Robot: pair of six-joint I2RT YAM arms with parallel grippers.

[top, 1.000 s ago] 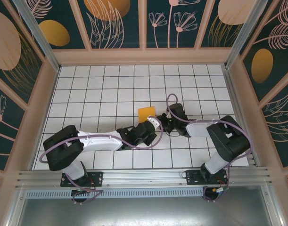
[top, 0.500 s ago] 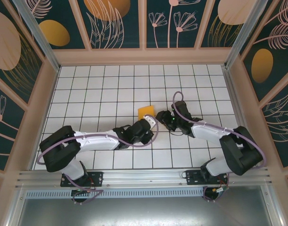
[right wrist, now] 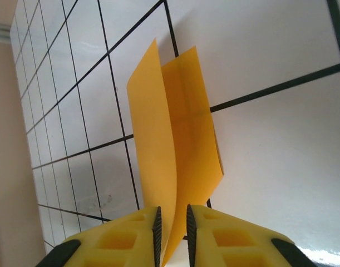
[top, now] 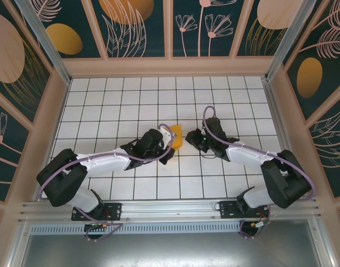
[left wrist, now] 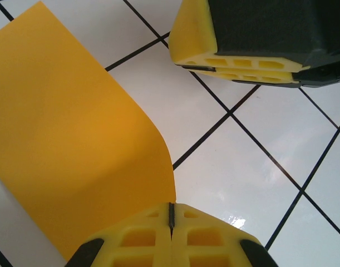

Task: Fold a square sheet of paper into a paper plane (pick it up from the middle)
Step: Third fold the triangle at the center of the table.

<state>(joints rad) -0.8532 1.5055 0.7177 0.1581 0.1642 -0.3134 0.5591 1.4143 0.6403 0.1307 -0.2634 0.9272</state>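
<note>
The left gripper (left wrist: 171, 216) has its yellow jaws pressed together at the bottom edge, pinching a corner of the paper (left wrist: 69, 144). The sheet curves away to the upper left over the white tiled counter (left wrist: 253, 167). At the upper right, clear of the paper, is the right gripper (left wrist: 236, 68), its jaws nearly together.

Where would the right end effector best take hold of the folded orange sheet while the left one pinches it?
Probably the free edge facing it, away from the spot pinched by the left end effector. The sheet stands edge-on to the right end effector, so come straight in, one finger per face, closing both layers.
</note>
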